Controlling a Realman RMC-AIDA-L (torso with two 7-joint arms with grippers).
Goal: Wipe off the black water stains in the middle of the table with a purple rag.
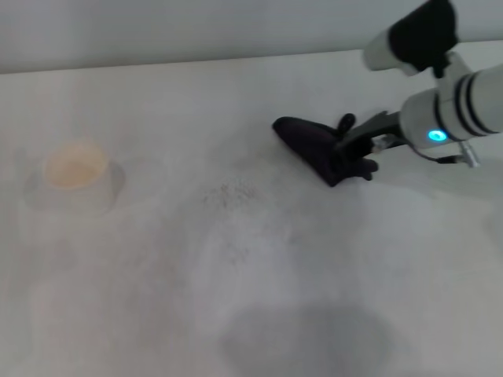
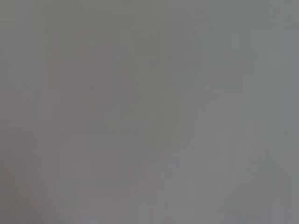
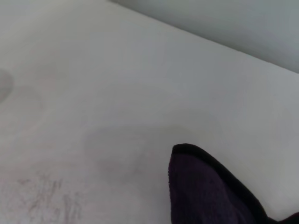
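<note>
Right tool (image 1: 355, 151) is sitting in the upper right of the head frame, clamped on the purple rag (image 1: 314, 145), dark fingers pinching the cloth's right-hand end. Rag is lying on the surface (image 1: 157, 298), trailing out to the left of the tool, pointed end aiming toward frame centre. Right wrist view is showing the same rag (image 3: 210, 191) at lower right, resting on bare white top (image 3: 117, 70).

Left tool isn't showing in any view; left wrist picture is a flat grey blank, nothing usable.

Stain status: I'm not seeing any glossy black blot anywhere. What's showing is a faint grey speckled smudge (image 1: 228, 192) just left and below the rag, around mid-frame, plus streaky grey marks (image 3: 44, 198) at lower left of the wrist view. That smudge is the stain, still on the table and not covered by the rag.

A pale cup with orange contents (image 1: 76, 177) is standing well apart at far left.

Judgement: grab is done, wiping is not finished. Left to do: wipe off the smudge.
</note>
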